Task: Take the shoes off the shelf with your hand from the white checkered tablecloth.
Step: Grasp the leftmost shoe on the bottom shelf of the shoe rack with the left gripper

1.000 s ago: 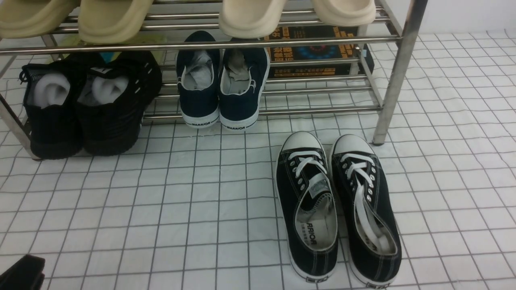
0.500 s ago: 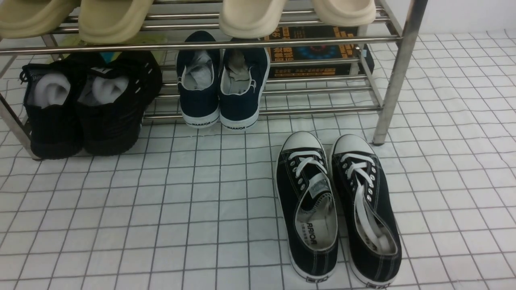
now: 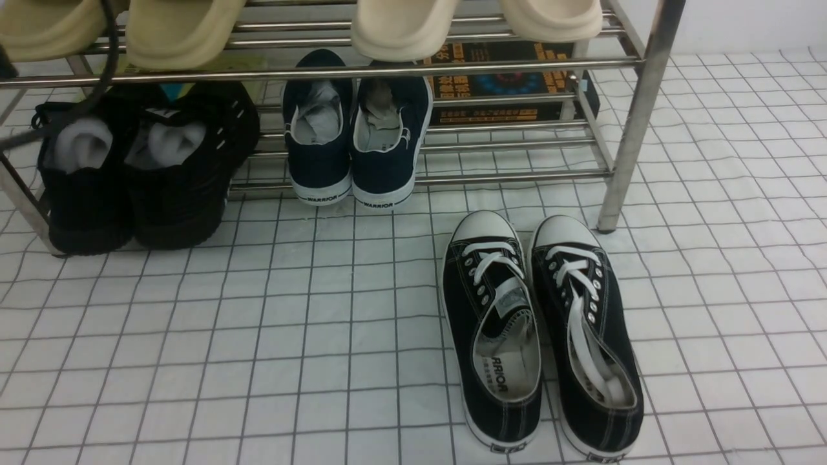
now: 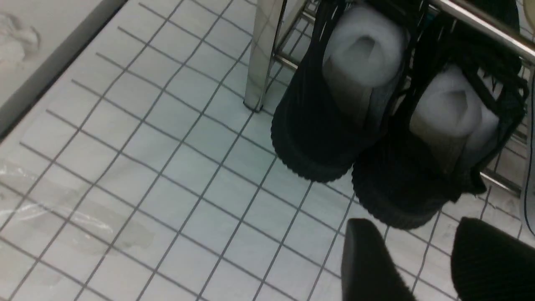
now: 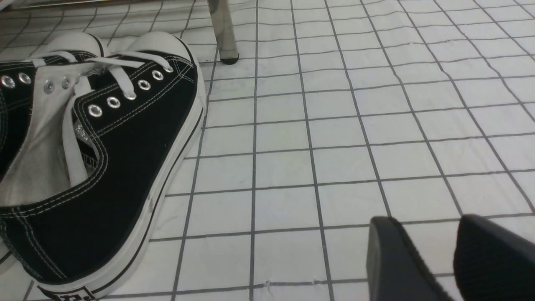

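The left claw [image 4: 418, 238] is open with nothing between its fingers. The black knit shoes [image 4: 317, 142] stand just ahead of it, heels toward it, on the lower tier of the shelf [image 3: 636, 116]. I judge this the approach step: next it must go forward and close on one heel rim. The right claw [image 5: 424, 234], also open and empty, hangs over the white checkered tablecloth [image 5: 334, 146], the canvas pair [image 5: 104, 188] beside it.

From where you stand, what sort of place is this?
Likely a staged shoe-storage corner, as in a home entrance: a steel shelf holds black knit shoes and beige slippers, all on a white checkered tablecloth.
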Tool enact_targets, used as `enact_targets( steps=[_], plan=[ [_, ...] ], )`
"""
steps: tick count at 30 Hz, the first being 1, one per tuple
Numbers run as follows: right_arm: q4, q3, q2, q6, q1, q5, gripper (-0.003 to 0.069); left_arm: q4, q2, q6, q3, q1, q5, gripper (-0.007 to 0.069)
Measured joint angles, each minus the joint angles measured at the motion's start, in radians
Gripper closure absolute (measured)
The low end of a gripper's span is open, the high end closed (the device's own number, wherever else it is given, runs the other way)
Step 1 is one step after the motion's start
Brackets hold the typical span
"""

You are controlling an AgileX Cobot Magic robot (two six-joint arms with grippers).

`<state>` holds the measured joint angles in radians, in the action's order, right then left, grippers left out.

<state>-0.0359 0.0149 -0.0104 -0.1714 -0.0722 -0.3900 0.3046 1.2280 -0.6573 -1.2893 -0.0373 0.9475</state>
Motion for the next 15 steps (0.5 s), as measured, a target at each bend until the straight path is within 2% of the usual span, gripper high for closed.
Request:
enact_targets(
  steps=[2,3,4,7,11,15],
  plan=[
    [0.0,0.0,0.0,0.0,0.0,0.0,0.042,0.008,0.077,-0.005,-0.06,0.0,0.013,0.0209],
    [0.0,0.0,0.0,0.0,0.0,0.0,0.042,0.008,0.083,-0.005,-0.064,0.0,0.014,0.0202],
    [0.0,0.0,0.0,0.0,0.0,0.0,0.042,0.011,0.127,-0.014,-0.095,0.0,0.024,0.0153],
    [0.0,0.0,0.0,0.0,0.0,0.0,0.042,0.003,0.19,-0.074,-0.136,0.03,0.047,0.009],
    [0.0,0.0,0.0,0.0,0.0,0.0,0.042,-0.045,0.247,-0.117,-0.155,0.117,0.079,0.0072],
    [0.0,0.0,0.0,0.0,0.0,0.0,0.042,-0.174,0.312,-0.041,-0.155,0.211,0.087,0.0071]
  ],
)
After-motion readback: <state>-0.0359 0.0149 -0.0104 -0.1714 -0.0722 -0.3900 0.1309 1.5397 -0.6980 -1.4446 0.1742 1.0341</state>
